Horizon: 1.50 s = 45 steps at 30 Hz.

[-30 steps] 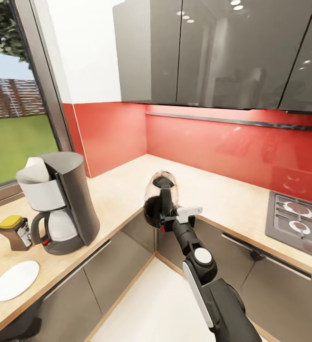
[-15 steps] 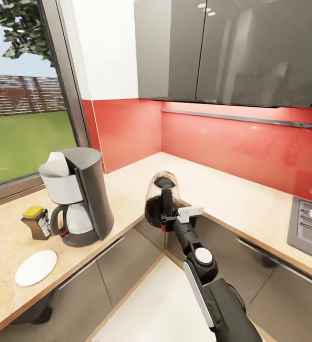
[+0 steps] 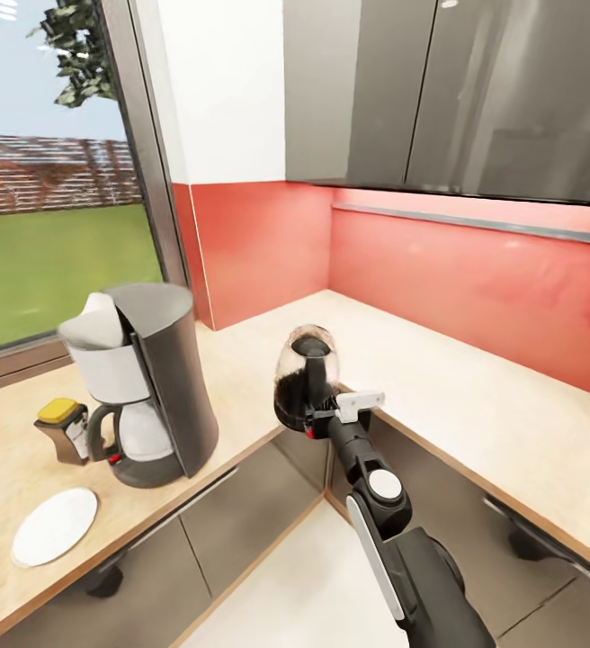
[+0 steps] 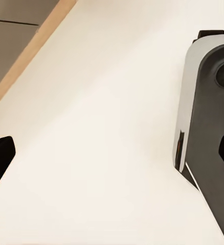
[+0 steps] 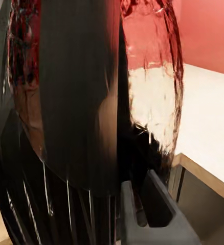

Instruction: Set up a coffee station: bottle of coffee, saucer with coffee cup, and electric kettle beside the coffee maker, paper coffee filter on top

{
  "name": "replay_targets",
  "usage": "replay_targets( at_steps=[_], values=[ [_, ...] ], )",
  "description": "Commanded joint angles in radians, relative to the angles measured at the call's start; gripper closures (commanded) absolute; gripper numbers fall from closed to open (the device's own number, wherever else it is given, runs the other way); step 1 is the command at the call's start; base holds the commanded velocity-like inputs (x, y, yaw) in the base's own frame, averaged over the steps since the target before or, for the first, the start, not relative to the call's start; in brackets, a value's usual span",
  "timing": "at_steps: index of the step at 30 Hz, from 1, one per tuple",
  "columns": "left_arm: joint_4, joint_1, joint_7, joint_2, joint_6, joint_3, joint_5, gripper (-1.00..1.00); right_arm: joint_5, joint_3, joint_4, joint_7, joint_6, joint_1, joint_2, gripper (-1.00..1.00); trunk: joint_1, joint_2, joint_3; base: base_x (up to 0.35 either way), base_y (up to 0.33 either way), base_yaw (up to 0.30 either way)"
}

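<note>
Since the earlier pictures the whole head view has swung, so the camera has turned: the hob has slid out of sight on one side and the window fills more of the other, while the right arm and its load sit at the same spot in the picture, which suggests the robot is turning with the load carried along. The right gripper (image 3: 317, 416) is clamped on the black handle of the electric kettle (image 3: 306, 373), which stands upright just beyond the fingertips and, as far as one can judge, hangs over the inner corner of the kitchen countertop (image 3: 475, 405) and not on it; whether its base touches the worktop cannot be told. Gripping by the handle keeps the glass body upright and clear of the fingers. In the right wrist view the kettle's dark handle and glass (image 5: 81, 102) press close against a grey finger (image 5: 153, 214). Off to the left of the fingers, well apart, stands the coffee maker (image 3: 147, 387) with the paper coffee filter (image 3: 97, 322) in its basket, the bottle of coffee (image 3: 64, 429) just beside it and the saucer (image 3: 54, 526) near its front. That cluster is likely why the kettle is headed that way. The left wrist view shows pale floor; the left fingers are spread wide and empty.
</note>
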Motion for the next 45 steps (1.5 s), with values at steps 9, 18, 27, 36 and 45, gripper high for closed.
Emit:
replay_targets(
  at_steps=[9, 18, 27, 36, 45],
  values=[
    [0.001, 0.0, 0.002, -0.001, -0.003, -0.008, 0.009, -1.0, 0.005, 0.003, -0.002, -0.005, 0.007, -0.001, 0.0, 1.0, 0.001, -0.002, -0.012, 0.029, -0.263, 0.205],
    [0.0, -0.001, 0.002, -0.001, -0.004, -0.008, 0.009, -1.0, 0.005, 0.003, -0.001, -0.005, 0.007, -0.001, 0.0, 1.0, 0.001, -0.002, -0.022, 0.0, -0.064, 0.205],
    [0.001, -0.001, 0.002, -0.001, -0.005, -0.008, 0.009, -1.0, 0.005, 0.003, -0.001, -0.006, 0.007, -0.001, 0.0, 1.0, 0.001, -0.002, -0.031, 0.069, 0.0, 0.184],
    [0.001, 0.0, 0.002, -0.001, -0.005, -0.008, 0.009, -1.0, 0.007, 0.005, 0.001, -0.004, 0.007, -0.001, -0.003, 1.0, 0.001, -0.002, -0.031, 0.1, 0.0, 0.014],
    [0.001, 0.0, 0.002, -0.001, -0.005, -0.008, 0.009, -1.0, 0.007, 0.01, 0.014, -0.003, 0.005, -0.001, -0.003, 1.0, 0.001, -0.002, -0.031, 0.072, 0.027, 0.0]
  ],
)
